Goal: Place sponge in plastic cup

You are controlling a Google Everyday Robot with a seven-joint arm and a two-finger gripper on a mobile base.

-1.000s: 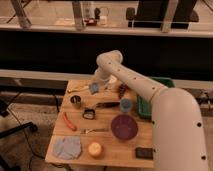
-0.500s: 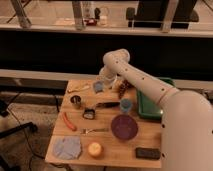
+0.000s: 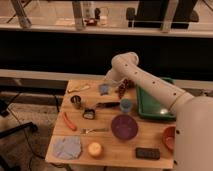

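Observation:
My gripper [image 3: 106, 84] hangs from the white arm over the back of the wooden table [image 3: 107, 142]. It is shut on the sponge [image 3: 104, 89], a small light-blue pad held well above the tabletop. To the right and nearer the front stands the plastic cup [image 3: 126, 105], a small translucent blue tumbler, upright and apart from the sponge. The arm's forearm runs above and behind the cup.
A purple bowl [image 3: 124, 127] sits in front of the cup and a green tray [image 3: 152, 102] lies to its right. A metal cup [image 3: 76, 101], a small black object [image 3: 89, 114], a fork [image 3: 95, 131], a blue-grey cloth [image 3: 67, 147] and a dark block [image 3: 148, 153] are spread around.
The gripper has carried the sponge a little to the right, toward the plastic cup. The elbow has swung right with it.

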